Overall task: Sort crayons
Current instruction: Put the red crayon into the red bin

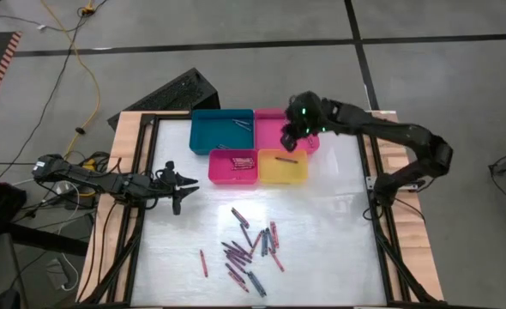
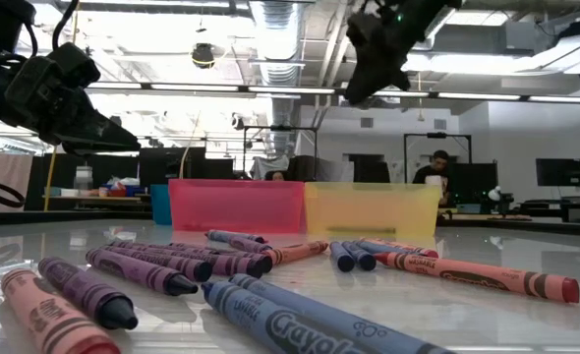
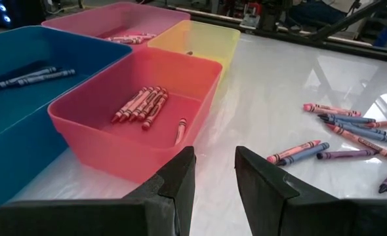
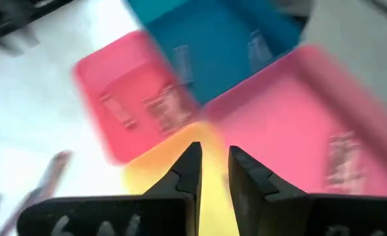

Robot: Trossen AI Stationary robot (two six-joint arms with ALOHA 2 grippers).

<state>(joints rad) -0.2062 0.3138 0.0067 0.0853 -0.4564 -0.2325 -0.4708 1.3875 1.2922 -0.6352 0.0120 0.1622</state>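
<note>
High view: the crayons (image 1: pixel 251 247) are scattered on the bench (image 1: pixel 322 232), well apart from the right pincer (image 1: pixel 291 137), seen empty and slightly parted above the trays (image 1: pixel 257 165). The left pincer (image 1: pixel 184 188), parted and empty, is judged nearer.

L gripper (image 3: pixel 213 172) low over the desk (image 3: pixel 279 85), jaws a little apart, nothing between. Red tray (image 3: pixel 82 124) just ahead w/ crayons inside (image 3: pixel 141 105); blue tray (image 3: pixel 10 144), pink tray (image 3: pixel 95 19), yellow tray (image 3: pixel 206 40) adjoining. Loose crayons (image 3: pixel 351 128) on desk, approx. a dozen, maybe more.
</note>
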